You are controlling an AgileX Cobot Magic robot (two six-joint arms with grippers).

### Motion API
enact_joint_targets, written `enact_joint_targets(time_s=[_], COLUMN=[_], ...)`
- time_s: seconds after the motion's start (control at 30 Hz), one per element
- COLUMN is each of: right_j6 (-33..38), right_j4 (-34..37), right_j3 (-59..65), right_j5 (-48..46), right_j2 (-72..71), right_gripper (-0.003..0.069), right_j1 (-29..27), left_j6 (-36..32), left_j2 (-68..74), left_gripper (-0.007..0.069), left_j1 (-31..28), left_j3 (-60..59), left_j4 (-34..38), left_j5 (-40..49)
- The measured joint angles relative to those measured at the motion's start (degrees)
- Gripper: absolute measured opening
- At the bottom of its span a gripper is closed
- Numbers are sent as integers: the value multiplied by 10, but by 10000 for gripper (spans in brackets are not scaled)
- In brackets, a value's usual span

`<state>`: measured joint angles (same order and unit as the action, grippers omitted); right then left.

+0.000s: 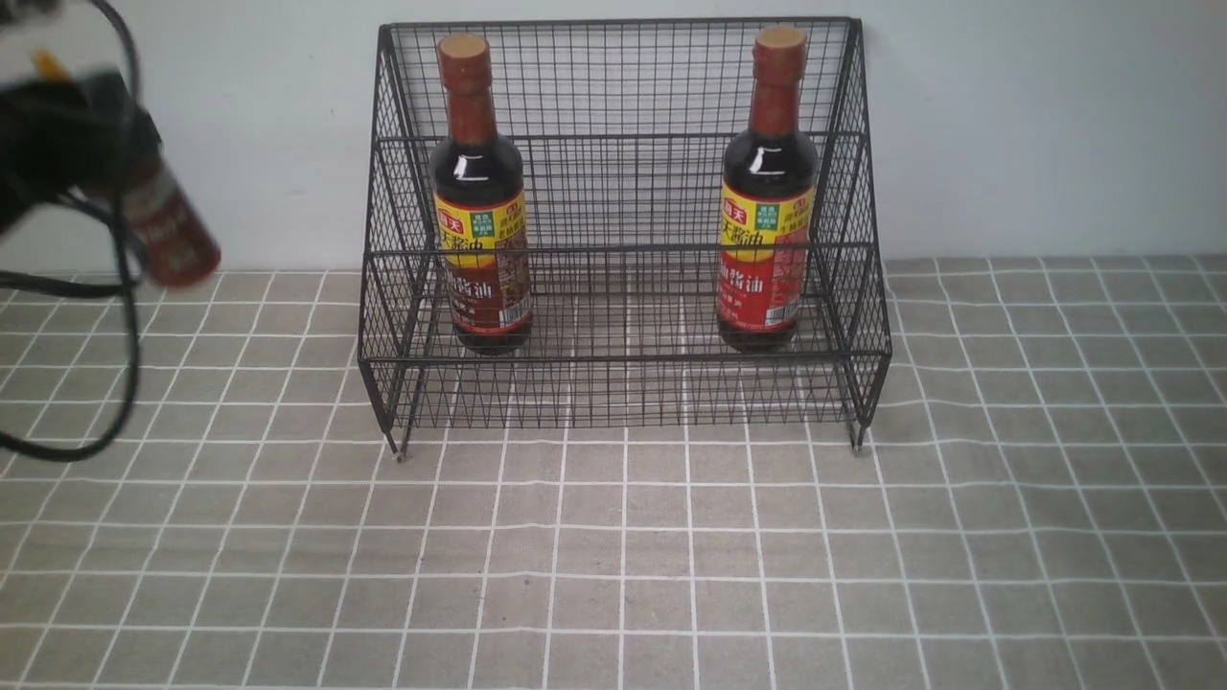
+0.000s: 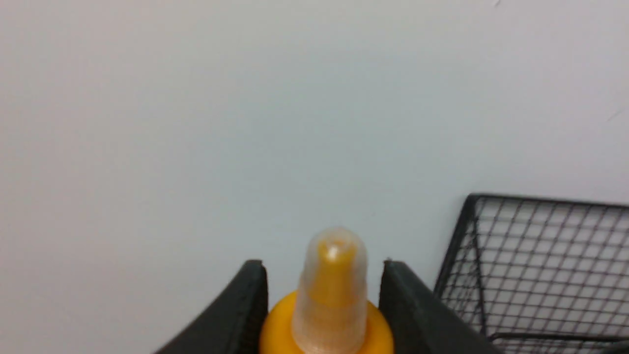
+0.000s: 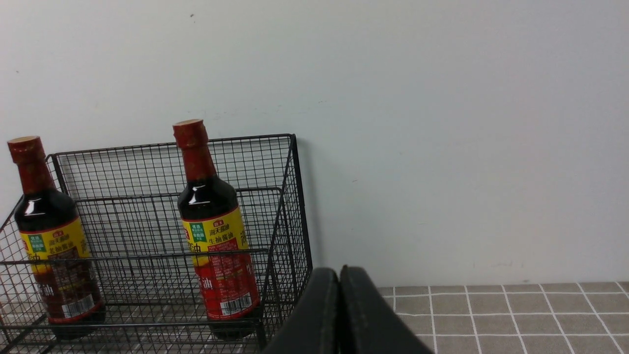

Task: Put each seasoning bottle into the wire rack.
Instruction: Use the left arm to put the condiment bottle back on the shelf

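Observation:
Two tall dark soy-sauce bottles [image 1: 479, 230] [image 1: 767, 230] stand upright in the wire rack [image 1: 623, 383], one at each end of the same tier. The small red sauce bottle [image 1: 173, 230] hangs tilted and blurred in the air at the far left, above the table and left of the rack. My left gripper [image 1: 129, 177] is shut on it. In the left wrist view its orange nozzle cap [image 2: 334, 314] sits between the two black fingers [image 2: 245, 314]. My right gripper [image 3: 339, 270] is shut with nothing in it, to the right of the rack [image 3: 147, 167]; it does not show in the front view.
A grey tablecloth with a white grid [image 1: 623, 556] covers the table. A pale wall [image 1: 1035, 125] stands right behind the rack. Black cables [image 1: 115, 383] hang from the left arm down to the table at the left edge.

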<state>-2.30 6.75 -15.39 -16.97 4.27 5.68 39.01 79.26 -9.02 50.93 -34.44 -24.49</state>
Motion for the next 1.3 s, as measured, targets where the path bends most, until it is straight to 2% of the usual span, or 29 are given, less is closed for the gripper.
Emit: enact_joint_targets(time_s=[0.13, 0.3, 0.37, 0.57, 0.73, 1.03, 1.3], right_j6=[0, 0, 0, 0, 0, 0, 0], right_j4=[0, 0, 0, 0, 0, 0, 0], right_j3=[0, 0, 0, 0, 0, 0, 0], right_j5=[-3, -22, -29, -43, -49, -55, -55], right_j2=[0, 0, 0, 0, 0, 0, 0], right_gripper=[-12, -12, -12, -12, -12, -12, -12], right_j1=[0, 0, 0, 0, 0, 0, 0], left_j6=[106, 131, 131, 129, 119, 22, 14], left_j2=[-39, -33, -20, 30, 69, 148, 185], left_gripper=[259, 259, 259, 259, 259, 259, 259], left_j1=[55, 124, 153, 188, 191, 191, 191], left_j3=[1, 1, 3, 20, 23, 23, 23], left_j4=[-114, -152, -147, -138, -138, -138, -174], left_j5=[-6, -12, -18, -44, -59, -92, -90])
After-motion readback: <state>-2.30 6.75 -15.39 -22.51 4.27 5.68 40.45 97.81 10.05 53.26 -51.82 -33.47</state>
